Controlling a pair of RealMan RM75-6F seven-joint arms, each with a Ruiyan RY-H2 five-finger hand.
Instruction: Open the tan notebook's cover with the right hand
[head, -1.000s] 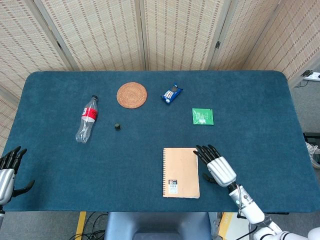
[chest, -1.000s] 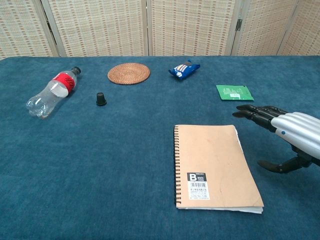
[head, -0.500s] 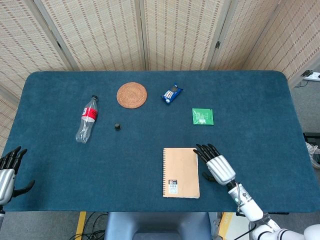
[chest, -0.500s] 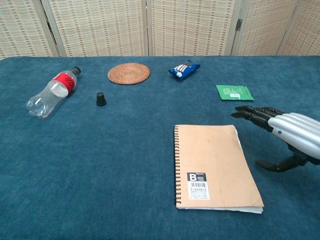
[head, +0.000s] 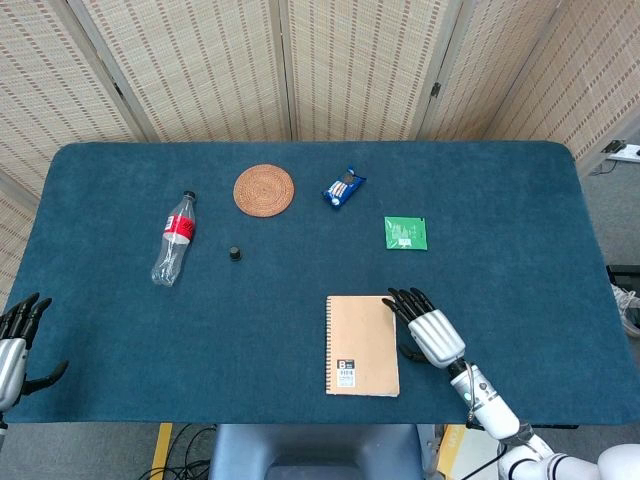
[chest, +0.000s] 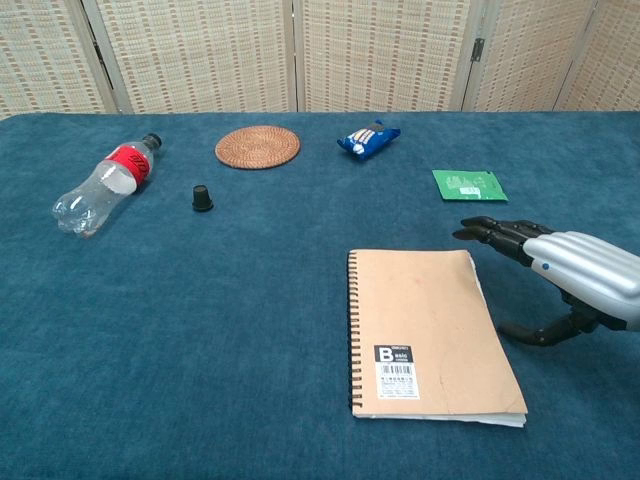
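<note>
A: The closed tan spiral notebook (chest: 430, 332) lies at the table's six o'clock; the right hand (chest: 570, 281), fingers spread and empty, hovers at its three o'clock edge.

B: The thin cardboard cover probably lifts lightly from that free edge.

Closed tan spiral-bound notebook (head: 361, 344) (chest: 428, 336) lies flat, cover up.

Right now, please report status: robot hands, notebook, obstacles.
Right robot hand open, beside tan notebook, not touching. Left robot hand open, idle. Cover closed. Nothing blocking.
</note>
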